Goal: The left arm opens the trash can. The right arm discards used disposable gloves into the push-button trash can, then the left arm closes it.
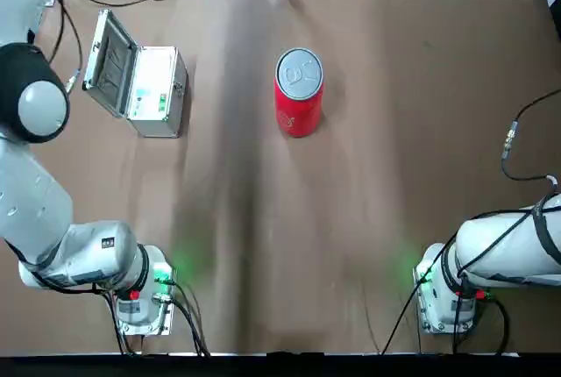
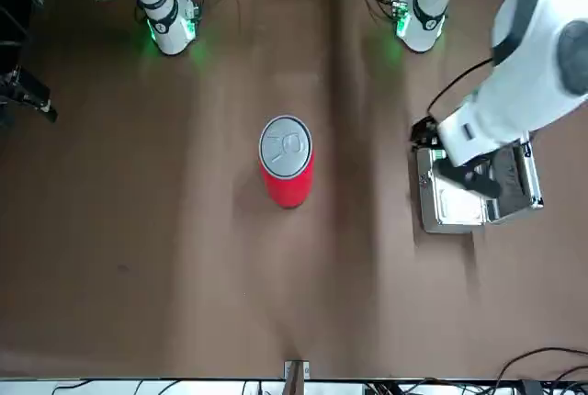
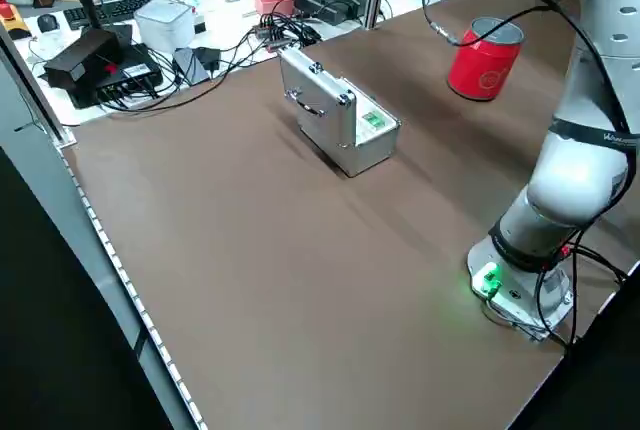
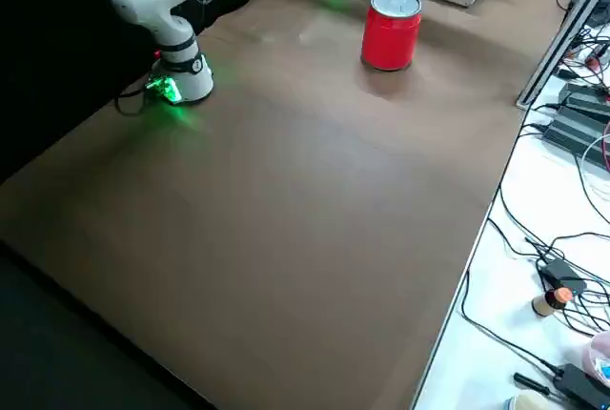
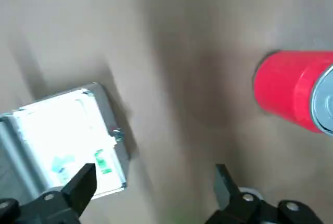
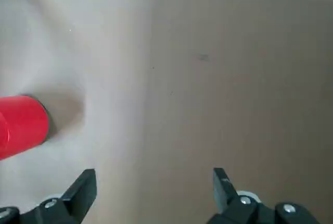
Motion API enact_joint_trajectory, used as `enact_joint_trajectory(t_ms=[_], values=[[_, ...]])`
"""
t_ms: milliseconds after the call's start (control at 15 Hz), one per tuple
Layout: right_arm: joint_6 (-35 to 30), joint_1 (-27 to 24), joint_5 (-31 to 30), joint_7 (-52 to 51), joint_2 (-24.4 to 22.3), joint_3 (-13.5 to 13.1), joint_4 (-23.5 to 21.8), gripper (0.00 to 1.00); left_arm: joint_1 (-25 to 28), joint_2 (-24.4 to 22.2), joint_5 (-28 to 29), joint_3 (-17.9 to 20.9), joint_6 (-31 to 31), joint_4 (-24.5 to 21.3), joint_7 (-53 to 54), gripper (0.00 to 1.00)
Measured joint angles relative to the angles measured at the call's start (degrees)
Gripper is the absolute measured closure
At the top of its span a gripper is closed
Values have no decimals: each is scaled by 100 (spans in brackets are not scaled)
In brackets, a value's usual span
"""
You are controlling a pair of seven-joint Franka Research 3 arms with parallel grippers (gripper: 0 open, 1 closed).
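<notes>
Two grippers hang over the table, fingers spread wide — the left gripper (image 5: 151,195) near the open silver case (image 5: 73,143), the right gripper (image 6: 155,195) at the robot's right. Between them stands the red trash can (image 1: 299,105), upright, its grey lid (image 1: 300,74) shut.

Overhead and front cameras look down from opposite sides, both covering the whole red can (image 1: 299,96).

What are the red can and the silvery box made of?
The red can looks like smooth painted metal or shiny plastic: its red side is even and glossy, and its grey lid has a silvery rim. The silvery box seems to be metal, perhaps aluminium, because its edges shine and it has metal-looking corners.
</notes>
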Motion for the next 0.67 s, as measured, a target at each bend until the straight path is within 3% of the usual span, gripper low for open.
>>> enact_joint_trajectory(t_ms=[67,200,333,667], values=[[0,0,0,0,0,0,0,1,3,-167,0,142,-42,36,38,0],[0,-3,0,0,0,-1,-1,1,-561,-709,0,1133,-170,29,76,0],[0,-1,0,0,0,0,-1,1,-1136,-938,0,1808,-191,-106,-164,0],[0,-1,0,0,0,0,-1,1,-1355,-1273,0,2008,353,-817,-627,0]])
